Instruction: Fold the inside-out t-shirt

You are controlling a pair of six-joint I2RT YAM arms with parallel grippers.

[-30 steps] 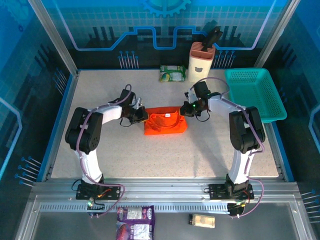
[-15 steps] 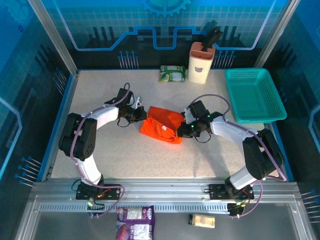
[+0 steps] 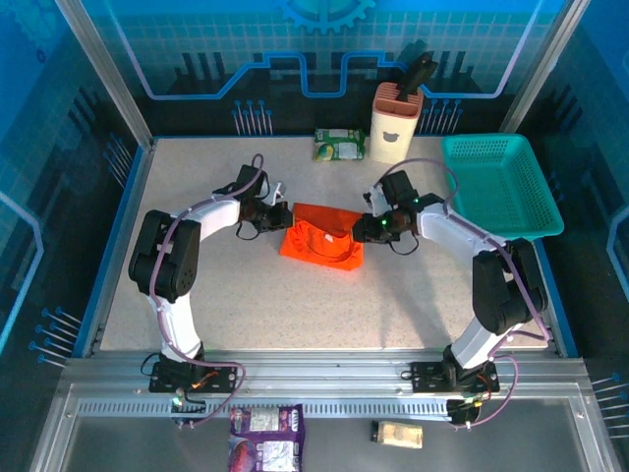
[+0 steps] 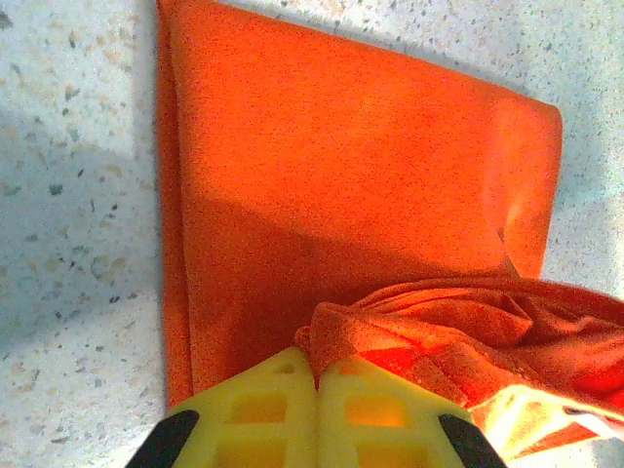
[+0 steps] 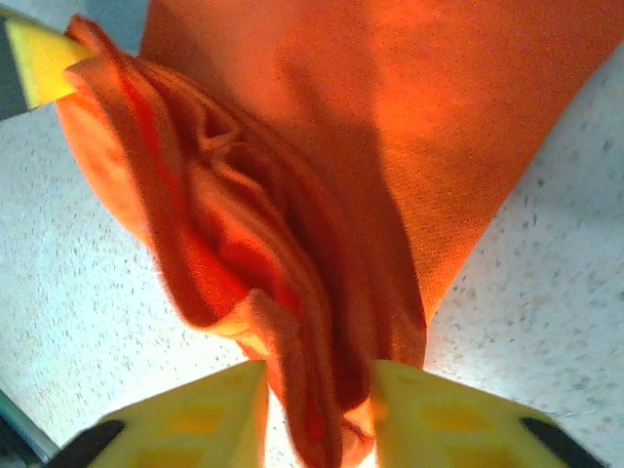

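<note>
The inside-out t-shirt [image 3: 319, 236] lay part-folded in the middle of the table [image 3: 295, 305], between both arms. The left gripper [image 3: 278, 217] was clamped tight on its left edge, cloth pinched at the tips. At the right edge, the right gripper [image 3: 366, 229] had its jaws parted, with bunched orange cloth sitting between them.

Pretty sure it's a robotics lab booth: speckled stone-look counter [image 3: 295, 305], silver aluminium frame rail [image 3: 324, 379], blue circuit-print wall panels [image 3: 197, 49].
</note>
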